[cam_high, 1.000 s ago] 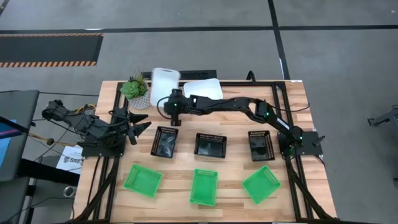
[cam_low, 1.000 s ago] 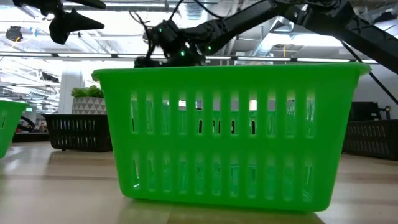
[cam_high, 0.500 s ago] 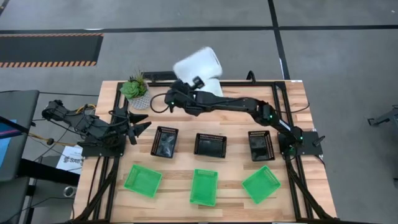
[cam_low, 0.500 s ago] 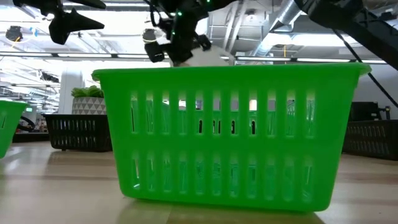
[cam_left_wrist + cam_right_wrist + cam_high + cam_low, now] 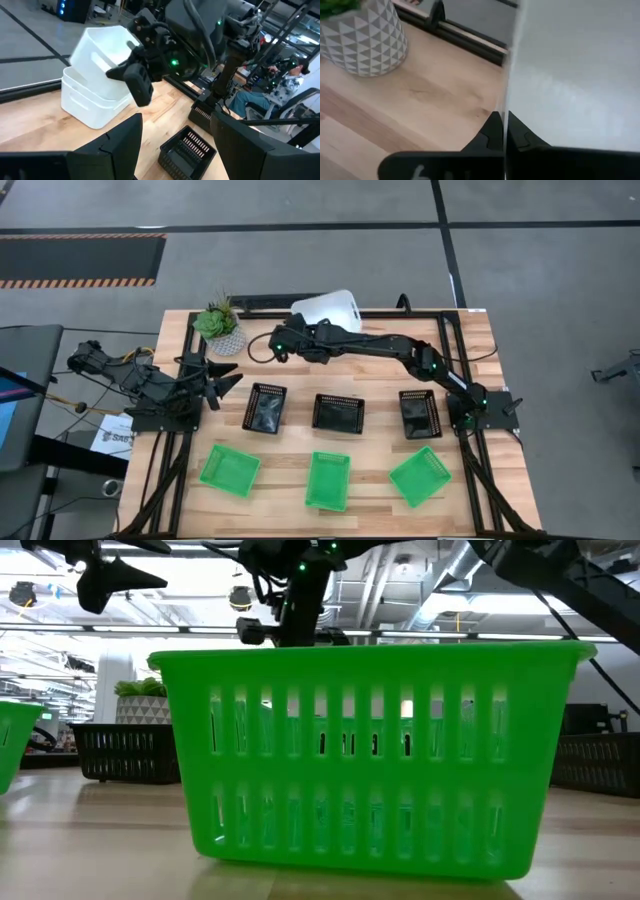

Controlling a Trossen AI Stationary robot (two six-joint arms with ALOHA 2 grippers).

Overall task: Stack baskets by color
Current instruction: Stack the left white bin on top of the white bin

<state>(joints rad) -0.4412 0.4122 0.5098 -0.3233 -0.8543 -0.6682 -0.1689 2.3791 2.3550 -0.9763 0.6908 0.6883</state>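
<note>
My right gripper [image 5: 298, 340] reaches to the far middle of the table and is shut on a white basket [image 5: 325, 308]. It holds the basket tilted over a second white basket [image 5: 85, 107], which rests on its bottom on the table. Three black baskets [image 5: 338, 413] stand in a row across the middle. Three green baskets [image 5: 328, 480] stand in a row near the front edge. My left gripper [image 5: 222, 380] waits open at the table's left, with nothing between its fingers. My right gripper pinches the white basket's side wall at its rim [image 5: 517, 107] between its two fingers [image 5: 492, 131], one on each face of the wall. The fingers slant down from the table's near side. The basket is tilted above the second white basket; whether they touch, I cannot tell.
A potted plant [image 5: 218, 328] in a patterned pot [image 5: 365, 40] stands at the far left, close to the white baskets. In the low view, the middle green basket [image 5: 370, 750] fills most of the picture. Black frame rails [image 5: 440, 315] run along the table's edges.
My right gripper has lifted the white basket from beside the plant and carried it toward the table's right, rolling its wrist. The basket went up, tipped, and now hangs lower over the second white basket.
</note>
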